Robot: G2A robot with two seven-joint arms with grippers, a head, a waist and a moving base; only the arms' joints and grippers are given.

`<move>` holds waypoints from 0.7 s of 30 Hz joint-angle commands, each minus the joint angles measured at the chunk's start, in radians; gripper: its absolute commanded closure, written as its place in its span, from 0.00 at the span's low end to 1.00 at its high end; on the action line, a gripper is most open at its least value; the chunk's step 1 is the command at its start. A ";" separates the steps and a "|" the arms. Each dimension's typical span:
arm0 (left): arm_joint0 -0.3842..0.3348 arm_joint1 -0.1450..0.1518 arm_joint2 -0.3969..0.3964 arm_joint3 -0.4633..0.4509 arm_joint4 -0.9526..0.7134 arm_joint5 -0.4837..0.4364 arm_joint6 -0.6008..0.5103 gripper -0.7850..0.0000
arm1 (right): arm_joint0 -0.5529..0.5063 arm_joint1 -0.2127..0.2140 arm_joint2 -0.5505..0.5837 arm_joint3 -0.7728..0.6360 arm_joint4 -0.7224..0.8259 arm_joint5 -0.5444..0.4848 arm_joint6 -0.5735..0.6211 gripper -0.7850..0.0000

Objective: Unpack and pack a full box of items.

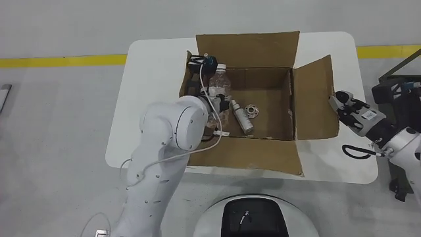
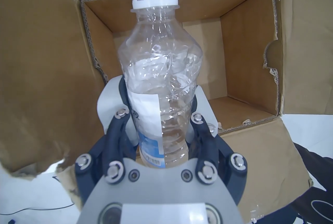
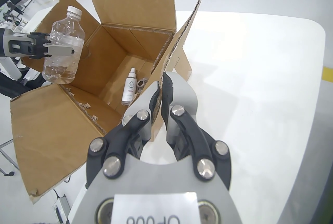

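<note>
An open cardboard box [image 1: 263, 47] stands on the white table [image 1: 154, 85]. My left gripper [image 2: 160, 95] is shut on a clear plastic bottle [image 2: 160, 61] with a white cap, held upright above the box's left side [image 1: 220, 79]. In the right wrist view the bottle [image 3: 65, 45] hangs over the box's far edge. My right gripper [image 3: 162, 90] is shut on the edge of the box's right flap [image 3: 182, 32], at the table's right side [image 1: 337, 102]. On the box floor lie a white spray bottle [image 3: 130, 88] and a small metal fitting [image 3: 141, 83].
The box's four flaps are spread outward; the front flap [image 1: 247, 155] lies over the table's near edge. A black cable [image 1: 355, 151] loops on the table at the right. Bare tabletop shows left of the box and at the far right corner [image 1: 339, 46].
</note>
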 commanded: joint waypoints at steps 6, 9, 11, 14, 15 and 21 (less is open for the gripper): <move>-0.014 0.008 -0.087 -0.113 0.000 -0.012 -0.025 1.00 | 0.005 0.001 0.007 0.005 0.009 -0.003 0.010 1.00; -0.021 0.013 -0.124 -0.145 0.017 -0.019 -0.038 1.00 | 0.007 0.002 0.014 0.007 0.013 -0.003 0.016 1.00; -0.026 0.017 -0.150 -0.173 0.030 -0.027 -0.045 1.00 | 0.007 0.002 0.020 0.009 0.016 -0.003 0.020 1.00; -0.027 0.024 -0.208 -0.205 0.048 -0.032 -0.045 1.00 | 0.005 0.003 0.033 0.009 0.017 -0.003 0.027 1.00; -0.025 0.026 -0.225 -0.211 0.053 -0.035 -0.045 1.00 | 0.004 0.004 0.036 0.009 0.018 -0.004 0.028 1.00; 0.005 0.042 -0.320 -0.234 0.087 -0.055 -0.045 1.00 | -0.003 0.005 0.062 0.015 0.023 -0.010 0.033 1.00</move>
